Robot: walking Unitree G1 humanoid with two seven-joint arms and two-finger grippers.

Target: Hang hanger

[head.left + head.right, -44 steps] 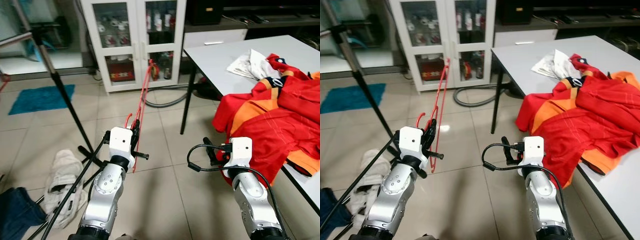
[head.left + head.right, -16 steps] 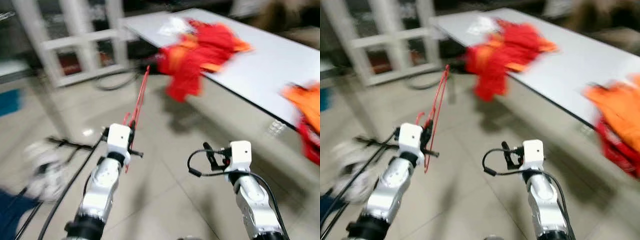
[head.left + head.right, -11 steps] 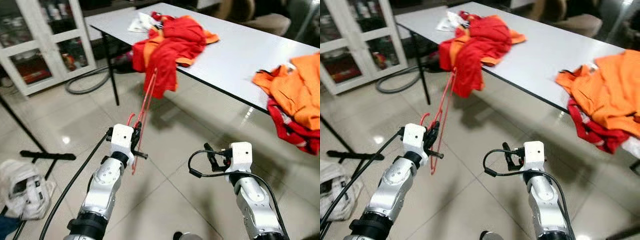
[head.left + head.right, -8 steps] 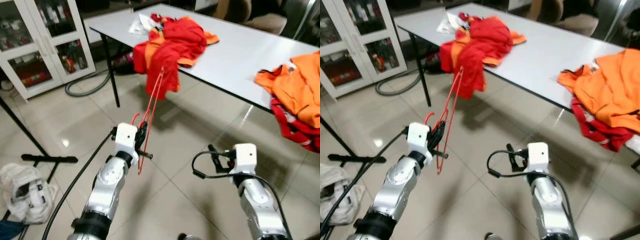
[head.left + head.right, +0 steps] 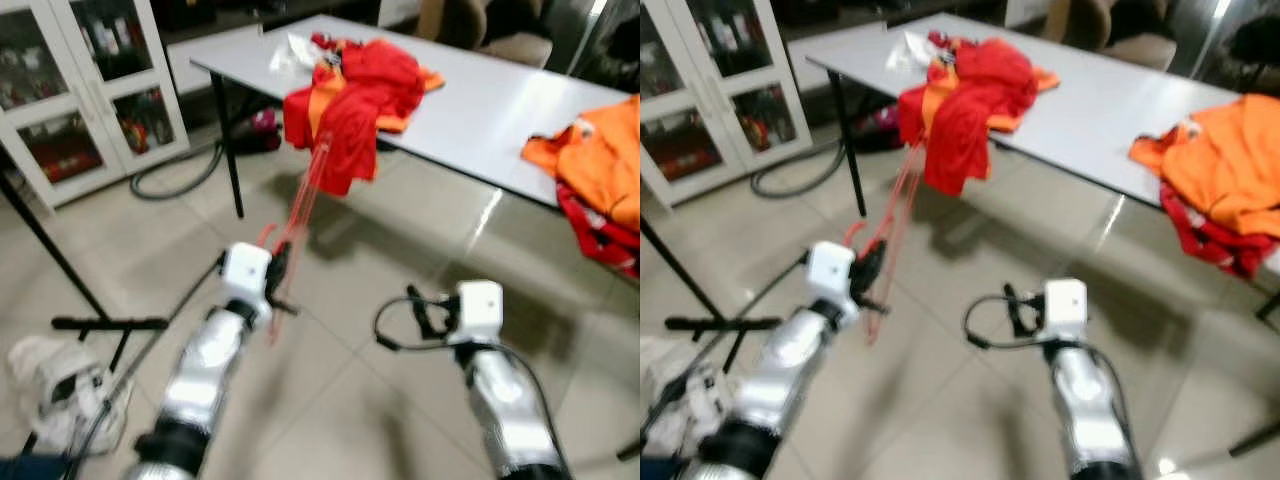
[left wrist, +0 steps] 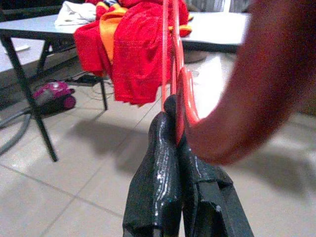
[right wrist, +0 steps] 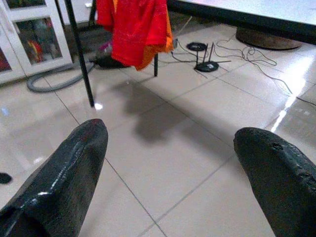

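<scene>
1. Swinging round since the earlier frames, the head camera has left the cabinet [image 5: 90,90] at ten o'clock and brought the counter [image 5: 480,100] to one o'clock.
2. Left gripper [image 6: 174,129] stays clamped on the red hanger [image 5: 300,200], which rises toward twelve o'clock.
3. Right gripper [image 7: 173,148] hovers over floor tiles, fingers [image 7: 74,163] spread wide, holding nothing.
4. Red clothes [image 5: 345,110] drape off the counter's edge.

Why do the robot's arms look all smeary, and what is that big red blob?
Both eye views are blurred by motion, smearing the left gripper and the red hanger. In the left wrist view the blob is part of the hanger, too close to be in focus. The right wrist view is sharp, with window glare on the floor.
</scene>
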